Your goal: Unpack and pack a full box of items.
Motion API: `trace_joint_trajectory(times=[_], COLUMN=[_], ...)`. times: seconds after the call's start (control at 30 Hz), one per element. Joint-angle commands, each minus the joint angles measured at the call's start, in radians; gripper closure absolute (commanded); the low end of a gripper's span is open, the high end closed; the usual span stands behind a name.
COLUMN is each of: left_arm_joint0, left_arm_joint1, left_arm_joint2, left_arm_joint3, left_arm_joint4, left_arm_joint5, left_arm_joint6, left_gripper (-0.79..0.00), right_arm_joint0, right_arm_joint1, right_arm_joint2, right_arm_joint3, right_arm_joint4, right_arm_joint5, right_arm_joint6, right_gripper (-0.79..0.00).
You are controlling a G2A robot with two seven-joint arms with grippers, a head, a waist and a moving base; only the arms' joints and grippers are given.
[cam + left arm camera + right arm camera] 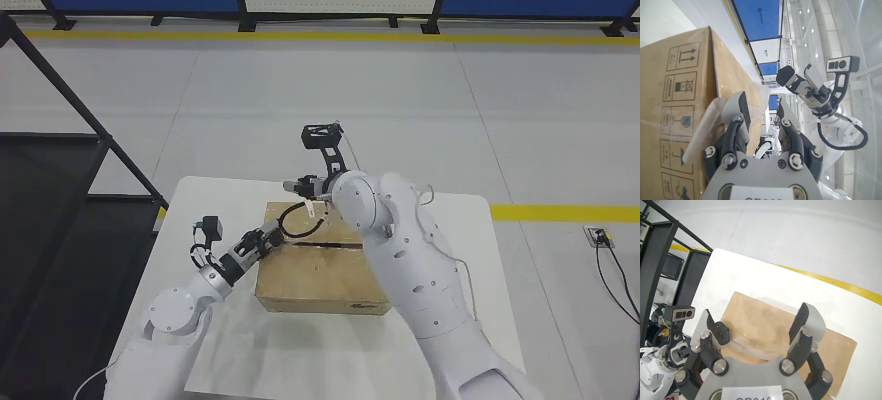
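Cardboard dominates: the closed box (320, 270) sits in the middle of the white bench (210, 200), flaps down, with glossy clear tape (745, 340) across its top. Unpacking looks stuck at the seal, and the contents are hidden under the shut flaps.

The left pincer (762, 100) is against the side wall of the box nearest its own arm, up by the top edge, with its fingers spread and holding nothing. A loose curl of tape (700, 130) hangs off the box just beside it. That is probably why the pincer sits so low and close: to catch the free end of the strip.

The right pincer (755, 308) hangs above the box top, also spread and empty, pointing mostly sideways, to the left. It seems placed either to steady the box or to take over the peel.
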Motion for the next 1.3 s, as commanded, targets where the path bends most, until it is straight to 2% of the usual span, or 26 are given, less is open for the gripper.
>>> trace_joint_trajectory(times=[0.0, 0.13, 0.27, 0.3, 0.4, 0.43, 0.73, 0.93, 1.1, 1.13, 1.17, 1.23, 1.27], left_arm_joint0=[0.000, -0.001, 0.000, 0.001, 0.005, 0.006, 0.013, 0.013, 0.013, 0.013, 0.013, 0.013, 0.012], left_arm_joint1=[0.000, -0.001, -0.001, -0.001, -0.001, 0.000, 0.000, -0.001, -0.001, -0.001, -0.001, -0.001, -0.001], left_arm_joint2=[0.001, 0.004, 0.004, 0.003, -0.002, -0.003, -0.008, -0.008, -0.009, -0.010, -0.010, -0.010, -0.010], left_arm_joint3=[0.000, 0.000, -0.001, -0.001, -0.003, -0.004, -0.012, -0.012, -0.010, -0.009, -0.009, -0.008, -0.008], left_arm_joint4=[0.002, 0.003, 0.003, 0.002, 0.000, 0.000, 0.001, 0.002, 0.000, -0.002, -0.002, -0.002, -0.002], left_arm_joint5=[0.000, 0.000, -0.001, -0.003, -0.006, -0.005, -0.009, -0.008, -0.012, -0.013, -0.014, -0.015, -0.015], left_arm_joint6=[-0.002, -0.005, -0.007, -0.006, -0.006, -0.005, -0.001, -0.001, -0.001, -0.001, -0.001, -0.001, -0.002], left_gripper=[-0.391, -0.391, -0.391, -0.391, -0.391, -0.394, -0.391, -0.391, -0.394, -0.394, -0.394, -0.397, -0.397], right_arm_joint0=[0.017, 0.024, 0.048, 0.055, 0.080, 0.091, 0.147, 0.178, 0.200, 0.208, 0.212, 0.219, 0.222], right_arm_joint1=[0.003, 0.008, 0.009, 0.008, 0.008, 0.008, 0.003, -0.007, -0.015, -0.017, -0.019, -0.024, -0.026], right_arm_joint2=[-0.036, -0.099, -0.116, -0.114, -0.101, -0.099, -0.088, -0.102, -0.123, -0.125, -0.129, -0.135, -0.137], right_arm_joint3=[0.018, 0.034, 0.066, 0.074, 0.106, 0.118, 0.211, 0.276, 0.325, 0.337, 0.348, 0.366, 0.372], right_arm_joint4=[-0.113, -0.265, -0.314, -0.305, -0.283, -0.274, -0.196, -0.161, -0.173, -0.177, -0.176, -0.169, -0.170], right_arm_joint5=[0.000, -0.065, -0.103, -0.120, -0.168, -0.190, -0.287, -0.317, -0.290, -0.274, -0.264, -0.258, -0.249], right_arm_joint6=[-0.004, 0.054, 0.139, 0.153, 0.194, 0.215, 0.274, 0.293, 0.290, 0.286, 0.276, 0.264, 0.257], right_gripper=[-0.785, -0.785, -0.785, -0.727, -0.391, -0.366, -0.342, -0.336, -0.311, -0.277, -0.200, 0.000, 0.000])
